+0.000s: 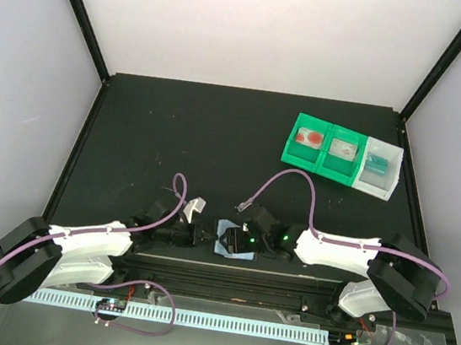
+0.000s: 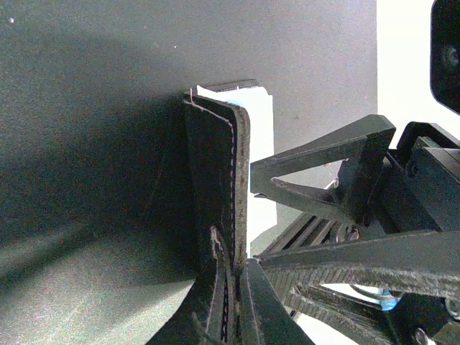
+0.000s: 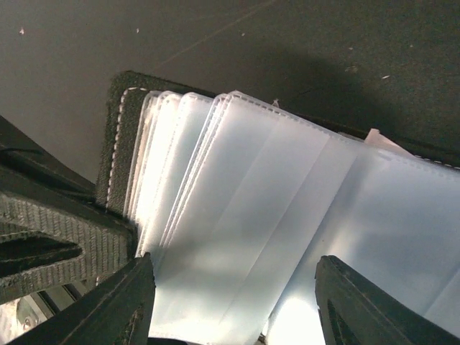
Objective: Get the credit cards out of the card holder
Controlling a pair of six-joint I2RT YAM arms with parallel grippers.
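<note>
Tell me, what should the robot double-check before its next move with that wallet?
1. Left claw clamped on the wallet cover: ok.
2. Wallet open, clear sleeves fanned out: ok.
3. Right claw open, one finger on each side of the sleeves: ok.
4. A card showing inside the sleeves: cannot tell.
5. Tray apart from both arms: ok.
</note>
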